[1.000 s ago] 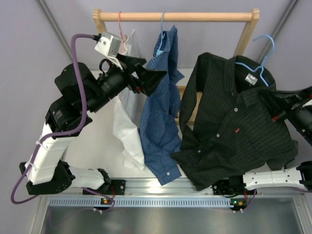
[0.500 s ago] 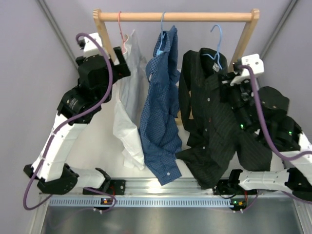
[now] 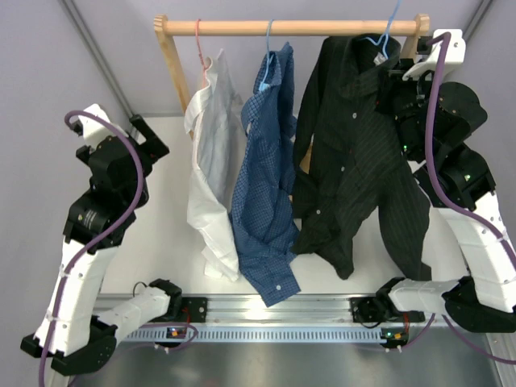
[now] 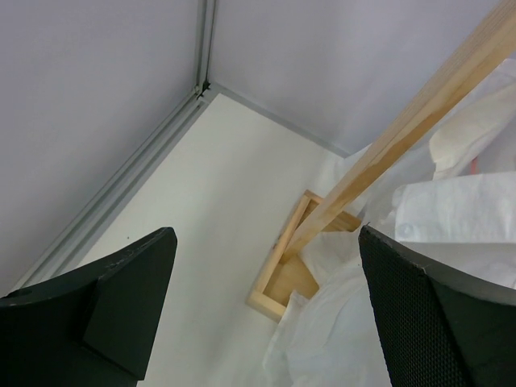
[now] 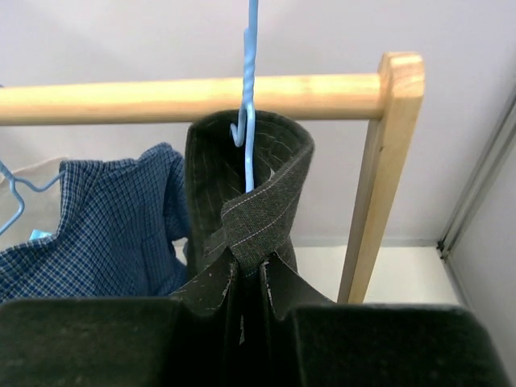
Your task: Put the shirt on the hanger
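The black pinstriped shirt hangs full length at the right end of the wooden rail. Its collar wraps the neck of the light-blue hanger. The hanger's hook crosses the rail, and its top runs out of the wrist view. My right gripper is shut on the collar fabric just below the hanger's twisted neck, and in the top view it sits at the shirt's right shoulder. My left gripper stands open and holds nothing, far left of the rack.
A white shirt on a pink hanger and a blue checked shirt on another light-blue hanger hang left of the black one. The rail's right post stands close beside my right gripper. The rack's left post and foot lie ahead of my left gripper.
My right arm has carried the black shirt and its hanger mostly level from the front right back to the rail. My left arm has drawn back, left and down, away from the rack.
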`<state>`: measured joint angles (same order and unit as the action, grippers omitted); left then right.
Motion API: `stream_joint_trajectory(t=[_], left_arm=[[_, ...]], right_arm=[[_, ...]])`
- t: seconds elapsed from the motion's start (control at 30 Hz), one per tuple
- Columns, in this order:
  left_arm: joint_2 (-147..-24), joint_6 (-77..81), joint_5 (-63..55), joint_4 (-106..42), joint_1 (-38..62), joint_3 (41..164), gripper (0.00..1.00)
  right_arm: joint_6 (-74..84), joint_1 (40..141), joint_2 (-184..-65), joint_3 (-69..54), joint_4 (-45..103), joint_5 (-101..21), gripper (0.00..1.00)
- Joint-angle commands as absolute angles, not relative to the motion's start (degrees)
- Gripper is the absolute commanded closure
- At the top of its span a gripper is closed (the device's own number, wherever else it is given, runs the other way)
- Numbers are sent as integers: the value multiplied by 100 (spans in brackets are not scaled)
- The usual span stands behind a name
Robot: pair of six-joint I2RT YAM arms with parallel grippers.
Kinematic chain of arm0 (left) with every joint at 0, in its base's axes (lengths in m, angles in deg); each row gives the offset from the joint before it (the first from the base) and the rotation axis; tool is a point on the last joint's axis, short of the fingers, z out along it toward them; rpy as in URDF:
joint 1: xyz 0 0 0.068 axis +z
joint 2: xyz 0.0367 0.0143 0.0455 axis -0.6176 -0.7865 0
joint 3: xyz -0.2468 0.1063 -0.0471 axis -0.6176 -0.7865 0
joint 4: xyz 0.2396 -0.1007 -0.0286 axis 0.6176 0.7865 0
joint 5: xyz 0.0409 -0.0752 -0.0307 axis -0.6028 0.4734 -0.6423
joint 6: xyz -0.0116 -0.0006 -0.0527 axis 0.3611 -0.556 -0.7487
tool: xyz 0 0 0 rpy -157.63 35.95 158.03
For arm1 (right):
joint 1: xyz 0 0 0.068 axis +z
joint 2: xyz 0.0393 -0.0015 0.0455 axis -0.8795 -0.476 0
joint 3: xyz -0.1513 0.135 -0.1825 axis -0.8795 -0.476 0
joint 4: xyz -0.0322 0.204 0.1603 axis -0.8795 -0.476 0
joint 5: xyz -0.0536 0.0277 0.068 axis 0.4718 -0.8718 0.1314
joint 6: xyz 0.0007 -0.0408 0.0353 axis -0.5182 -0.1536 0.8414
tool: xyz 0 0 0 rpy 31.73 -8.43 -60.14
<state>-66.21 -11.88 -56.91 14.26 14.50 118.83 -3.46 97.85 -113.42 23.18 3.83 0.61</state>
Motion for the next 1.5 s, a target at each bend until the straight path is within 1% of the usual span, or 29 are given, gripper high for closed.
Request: stream_joint_trajectory(t=[0.0, 0.23, 0.27, 0.37, 0.53, 0.63, 0.67, 0.7, 0.73, 0.77, 0.8, 0.9, 0.93, 1.0, 1.13, 1.17, 1.23, 1.27, 1.33, 1.47], left_arm=[[-6196, -1354, -5904, 1479, 1494, 11615, 2], [-5519, -1425, -5816, 1445, 1485, 10921, 2], [-5492, -1390, -5842, 1375, 1485, 10651, 2], [-5404, -1293, -5843, 988, 1485, 10027, 2], [-5386, -1231, -5913, 329, 1494, 9190, 2], [-5299, -1311, -5861, 205, 1494, 9005, 2], [-5272, -1302, -5834, 179, 1494, 8996, 2], [-5264, -1258, -5834, 179, 1494, 9013, 2], [-5272, -1232, -5843, 239, 1494, 9135, 2], [-5272, -1197, -5843, 345, 1494, 9223, 2], [-5272, -1048, -5773, 520, 1494, 9320, 2], [-5325, -714, -5658, 907, 1494, 9777, 2], [-5334, -609, -5641, 1073, 1494, 9856, 2], [-5299, -441, -5675, 1145, 1494, 9918, 2], [-5018, -397, -5632, 795, 1494, 9533, 2], [-4922, -327, -5580, 672, 1494, 9410, 2], [-4553, -169, -5500, 373, 1494, 9023, 2], [-4430, 23, -5456, 111, 1494, 8900, 2], [-4236, 130, -5404, 64, 1503, 8750, 2], [-4191, 70, -5403, 291, 1538, 8679, 2]], right_arm=[[280, 9375, -11404, 2479, 647, -828, 100], [518, 9190, -11220, 1670, 1157, -943, 100], [518, 9199, -11202, 1556, 1340, -882, 100], [632, 9190, -11027, 837, 1797, -671, 100], [834, 9304, -10807, 343, 2089, -460, 99], [817, 9313, -10763, 211, 2106, -520, 81], [808, 9313, -10745, 176, 2089, -556, 58], [817, 9313, -10728, 167, 2054, -600, 42], [817, 9322, -10693, 141, 2036, -774, 30], [826, 9322, -10571, 123, 2001, -871, 9], [843, 9313, -10482, 114, 1923, -959, 1], [739, 9313, -10061, 184, 1318, -1127, 1], [660, 9313, -9964, 236, 785, -1006, 1], [405, 9304, -9604, 211, 351, -759, 1], [254, 9304, -8804, -254, -677, 381, 1], [307, 9304, -8455, -525, -1028, 515, 0], [377, 9313, -8084, -825, -1250, 813, 0], [386, 9313, -7699, -1131, -1355, 876, 1], [456, 9304, -7215, -1422, -1531, 999, 1], [772, 9313, -6747, -1617, -1901, 737, 1]])
